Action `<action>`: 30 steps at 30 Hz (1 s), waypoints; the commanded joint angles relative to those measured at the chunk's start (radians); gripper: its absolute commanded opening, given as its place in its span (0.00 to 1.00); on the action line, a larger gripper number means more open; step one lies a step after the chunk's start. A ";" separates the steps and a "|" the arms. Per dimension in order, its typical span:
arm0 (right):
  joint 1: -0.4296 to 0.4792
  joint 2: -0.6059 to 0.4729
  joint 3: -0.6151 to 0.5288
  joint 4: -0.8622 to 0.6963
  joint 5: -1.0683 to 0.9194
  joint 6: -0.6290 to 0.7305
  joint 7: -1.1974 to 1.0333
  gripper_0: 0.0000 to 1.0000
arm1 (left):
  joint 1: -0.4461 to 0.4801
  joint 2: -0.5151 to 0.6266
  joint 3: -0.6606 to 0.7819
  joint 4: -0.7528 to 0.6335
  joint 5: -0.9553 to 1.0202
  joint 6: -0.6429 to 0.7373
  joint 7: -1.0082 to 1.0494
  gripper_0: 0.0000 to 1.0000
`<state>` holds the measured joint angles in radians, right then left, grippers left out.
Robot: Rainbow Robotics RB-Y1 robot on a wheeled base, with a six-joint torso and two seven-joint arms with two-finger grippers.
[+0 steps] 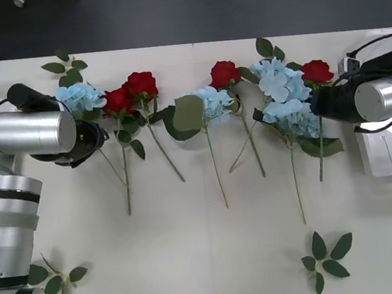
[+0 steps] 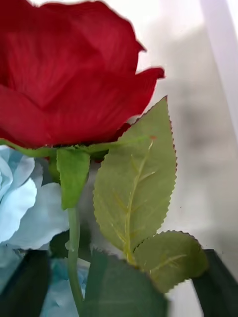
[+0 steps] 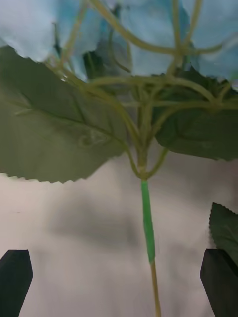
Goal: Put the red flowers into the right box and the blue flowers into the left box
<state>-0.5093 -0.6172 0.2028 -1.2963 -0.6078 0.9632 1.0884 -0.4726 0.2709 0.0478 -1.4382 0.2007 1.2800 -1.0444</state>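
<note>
While fingers gape, blue flower (image 3: pixel 144 64) stem lies between left end effector (image 3: pixel 119 277).

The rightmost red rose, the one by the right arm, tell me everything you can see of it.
The rightmost rose is an artificial deep-red bloom with layered, cloth-like petals on a thin green stem that runs toward the robot. Serrated green leaves branch off just under the bloom, with green sepals at its base. It lies flat on the table, its head beside and touching a blue flower. The right tool is open, its black fingers on either side of the stem, not yet closed.
</note>
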 commanded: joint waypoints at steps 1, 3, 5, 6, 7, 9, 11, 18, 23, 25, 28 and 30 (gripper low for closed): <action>-0.034 -0.007 0.017 -0.003 -0.012 -0.001 0.053 0.01 | -0.024 -0.001 -0.040 0.007 -0.003 -0.028 0.034 1.00; -0.035 -0.007 0.020 0.003 -0.013 -0.001 0.059 0.00 | -0.024 -0.004 -0.049 0.007 -0.003 -0.028 0.035 1.00; -0.040 -0.006 0.023 0.011 -0.018 -0.001 0.062 0.00 | -0.024 -0.009 -0.049 0.007 -0.003 -0.028 0.037 1.00; -0.041 -0.007 0.026 0.019 -0.020 -0.001 0.064 0.00 | -0.024 -0.012 -0.049 0.007 -0.007 -0.028 0.037 1.00; -0.044 -0.006 0.030 0.025 -0.021 -0.001 0.067 0.00 | -0.024 -0.013 -0.048 0.007 -0.011 -0.028 0.037 1.00; -0.048 -0.007 0.033 0.032 -0.023 -0.001 0.070 0.00 | -0.023 -0.016 -0.049 0.007 -0.009 -0.028 0.037 0.75; -0.048 -0.006 0.032 0.032 -0.023 -0.001 0.071 0.00 | -0.023 -0.016 -0.049 0.007 -0.007 -0.028 0.037 0.34; -0.051 -0.007 0.006 0.023 -0.029 -0.001 0.087 0.00 | -0.023 -0.015 -0.057 0.007 -0.007 -0.028 0.032 0.00; -0.051 -0.007 -0.057 -0.024 -0.040 0.054 0.103 0.00 | -0.023 -0.015 -0.055 0.007 -0.009 -0.028 0.029 0.00; -0.051 -0.010 -0.088 -0.052 -0.043 0.109 0.113 0.00 | -0.023 -0.015 -0.055 0.007 -0.009 -0.028 0.029 0.00; -0.051 -0.013 -0.146 -0.113 -0.053 0.221 0.126 0.00 | -0.023 -0.015 -0.055 0.007 -0.009 -0.028 0.029 0.00; -0.051 -0.013 -0.178 -0.149 -0.056 0.284 0.133 0.00 | -0.023 -0.015 -0.055 0.005 -0.009 -0.028 0.029 0.00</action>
<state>-0.5229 -0.6172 0.0601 -1.3703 -0.6525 1.2020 1.1774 -0.4726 0.2653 -0.0131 -1.4185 0.2007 1.2603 -1.0444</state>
